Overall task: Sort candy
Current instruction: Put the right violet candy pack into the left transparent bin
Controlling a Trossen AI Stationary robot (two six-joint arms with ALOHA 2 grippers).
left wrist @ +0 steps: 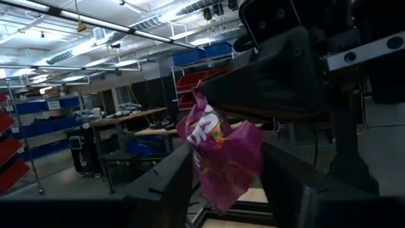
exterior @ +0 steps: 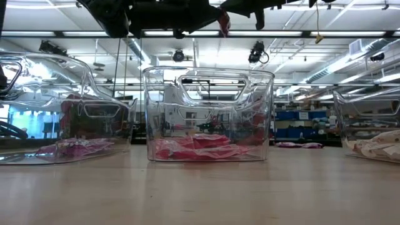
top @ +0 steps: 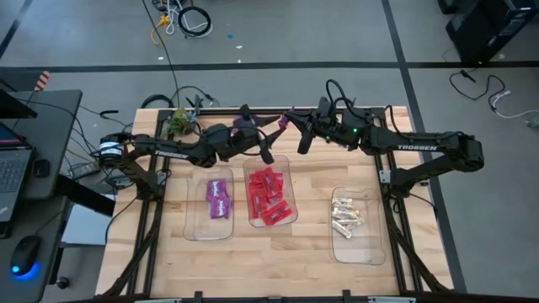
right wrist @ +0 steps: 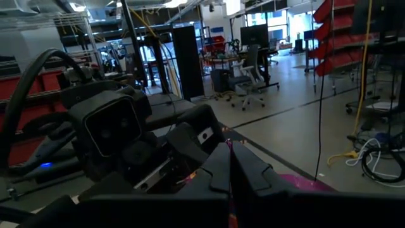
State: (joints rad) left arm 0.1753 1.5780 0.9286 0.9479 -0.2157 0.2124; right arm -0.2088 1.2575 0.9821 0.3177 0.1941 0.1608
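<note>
Three bins already hold sorted candy, and above the middle bin [top: 271,195] we see one purple packet [left wrist: 221,152] pinched in the shut right gripper [top: 290,120], between the left gripper's [top: 268,156] spread jaws.

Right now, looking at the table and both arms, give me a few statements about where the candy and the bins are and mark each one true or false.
1. The red candies lie in the middle bin. True.
2. The purple candies share a bin with the cream candies. False: the purple ones are in the left bin, the cream ones in the right bin.
3. A purple packet hangs between the two arms above the table. True.
4. The right gripper is open and empty. False: its fingers are shut on the purple packet.
5. The left gripper has its fingers spread on either side of the packet. True.
</note>
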